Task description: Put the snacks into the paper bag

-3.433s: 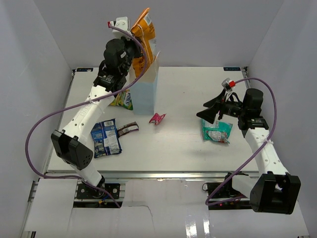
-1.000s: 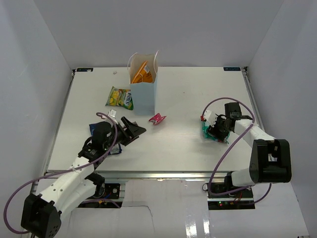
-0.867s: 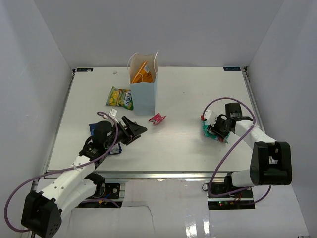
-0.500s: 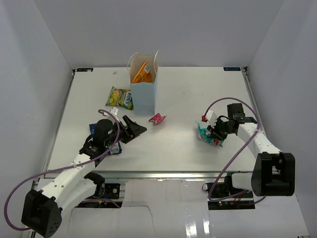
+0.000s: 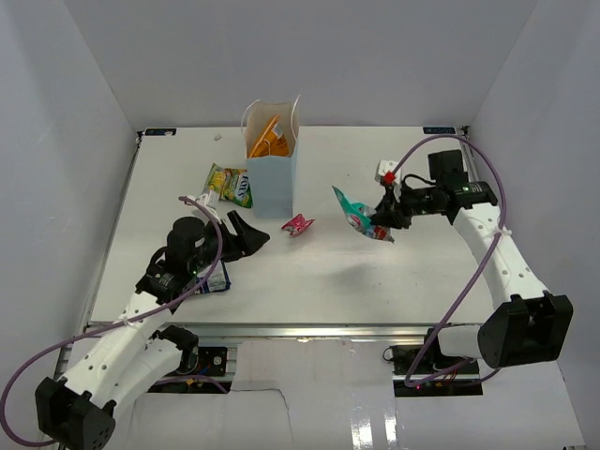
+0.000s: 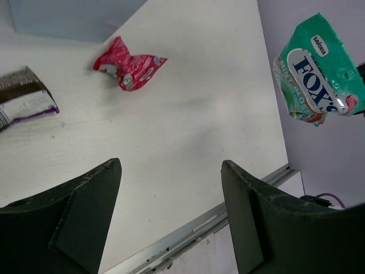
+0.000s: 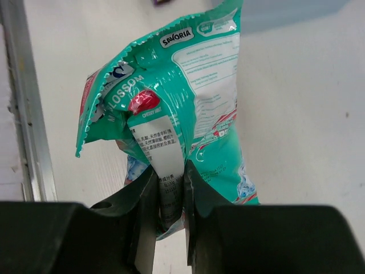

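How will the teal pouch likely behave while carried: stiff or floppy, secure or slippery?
Probably floppy: the teal pouch creases around the narrow fold pinched by the right end effector. Likely light, since that small pinch holds it clear of the table. Its glossy film might slip.

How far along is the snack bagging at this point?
Done: the orange chip bag sits in the paper bag. In hand: the right claw holds the teal pouch in the air; the left claw is open, empty. Left on the table: yellow-green pouch, red-pink wrapper, brown bar, blue pouch.
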